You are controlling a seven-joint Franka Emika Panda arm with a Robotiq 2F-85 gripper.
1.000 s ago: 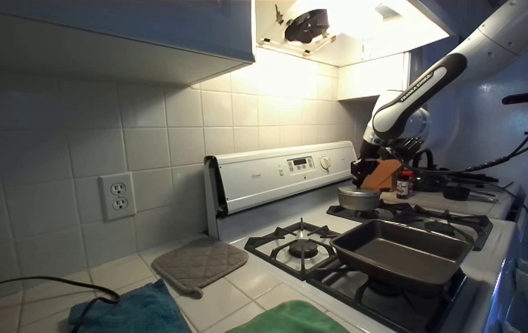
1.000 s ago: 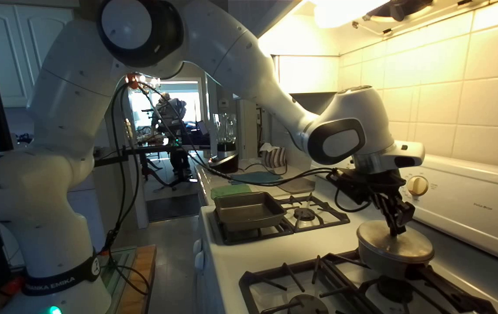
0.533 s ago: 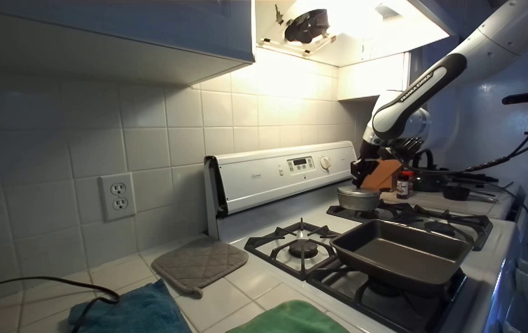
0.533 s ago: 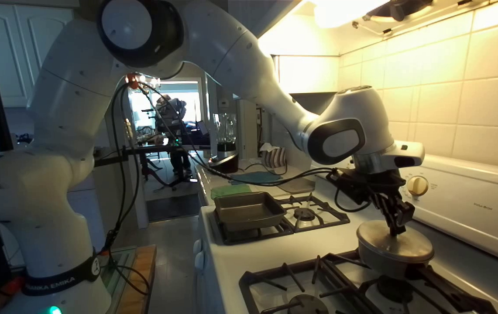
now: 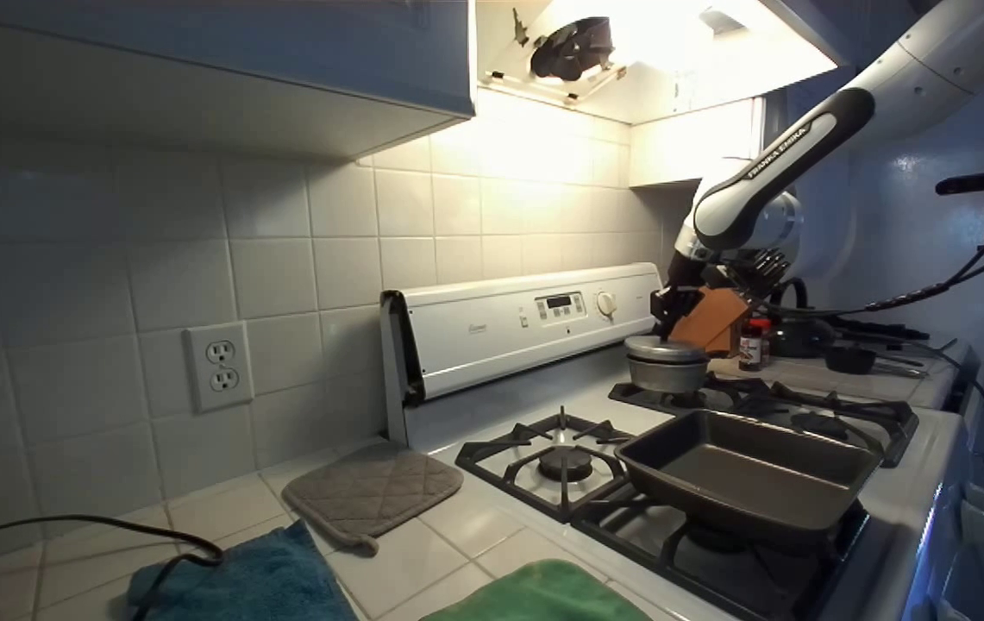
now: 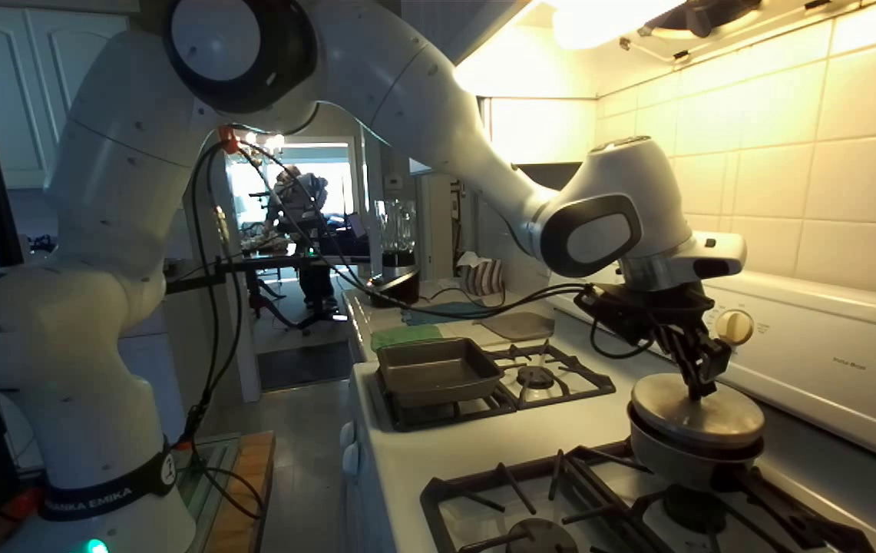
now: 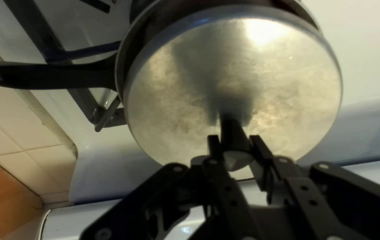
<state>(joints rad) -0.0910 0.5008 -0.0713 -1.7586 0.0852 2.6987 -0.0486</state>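
Wrist view: the gripper (image 7: 234,142) has its fingers drawn in on the black knob (image 7: 231,130) of the metal lid (image 7: 233,80), a finger to either side and no more apart than the knob is thick. The lid appears off-centre over the saucepan (image 7: 135,43) — a crescent of dark interior shows along the edge away from the fingers. The black handle (image 7: 46,74) points left, over the grate (image 7: 31,28).

In an exterior view, with the quilted pad (image 5: 375,493) at near left, a thin dark gap parts lid from saucepan, a gap absent half a second ago. The saucepan itself is unmoved on the grate, the wooden knife block (image 5: 707,323) beyond it to the right.

In an exterior view, with the cream dial (image 6: 734,327) to the right, the lid stands higher than half a second ago, and the arm (image 6: 626,192) with it; the saucepan's rim is bare along the left and near side.

Finding: the lid has just left its seat. I judge that the hold on the knob bears the lid's weight, that the lift is at an early stage, and that the saucepan is uncovered only in part — whether the lid's edge clears the rim all round, I cannot tell from where I stand.
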